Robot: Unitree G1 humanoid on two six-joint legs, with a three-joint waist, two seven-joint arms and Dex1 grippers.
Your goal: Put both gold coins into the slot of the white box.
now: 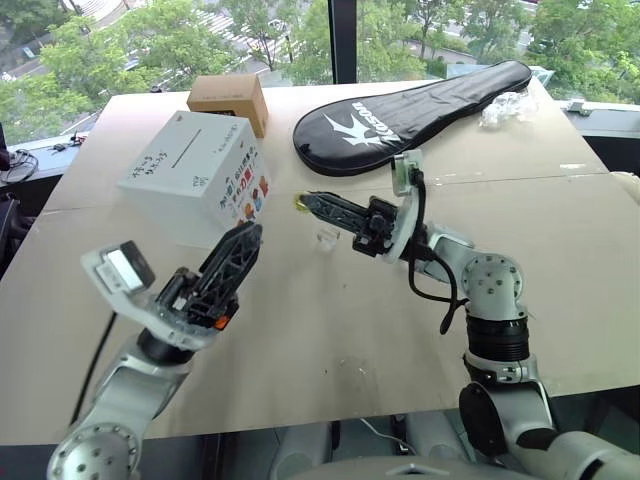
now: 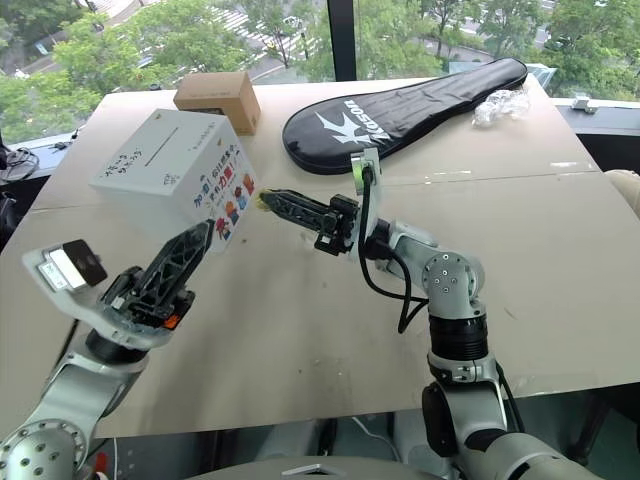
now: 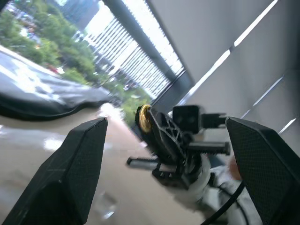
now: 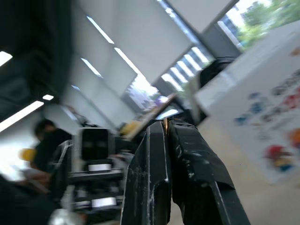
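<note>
Your right pincer [image 1: 304,202] is clenched on one gold coin [image 3: 143,118], which you see as a small yellow disc at the very tip of the two black fingers. This pincer is lifted above the table [image 1: 330,330] and points to the left, toward the white box [image 1: 198,175]; its tip is just beside the right near corner of the box, at the side with the colourful stickers, and I cannot tell if it touches. The slot [image 1: 186,151] is a thin dark line on the top face of the box, next to the black handwriting, and the coin is not at it. Your left pincer [image 1: 240,245] is released: in the left wrist view its two fingers [image 3: 70,168] stand wide apart with nothing between them. It is raised in front of the near side of the box. A small clear plastic block [image 1: 326,238] lies on the table under the right pincer. At the far side of the table you have a brown cardboard carton [image 1: 229,100] behind the box, and to the right of it a black racket cover [image 1: 420,103]. The second coin I cannot find.
</note>
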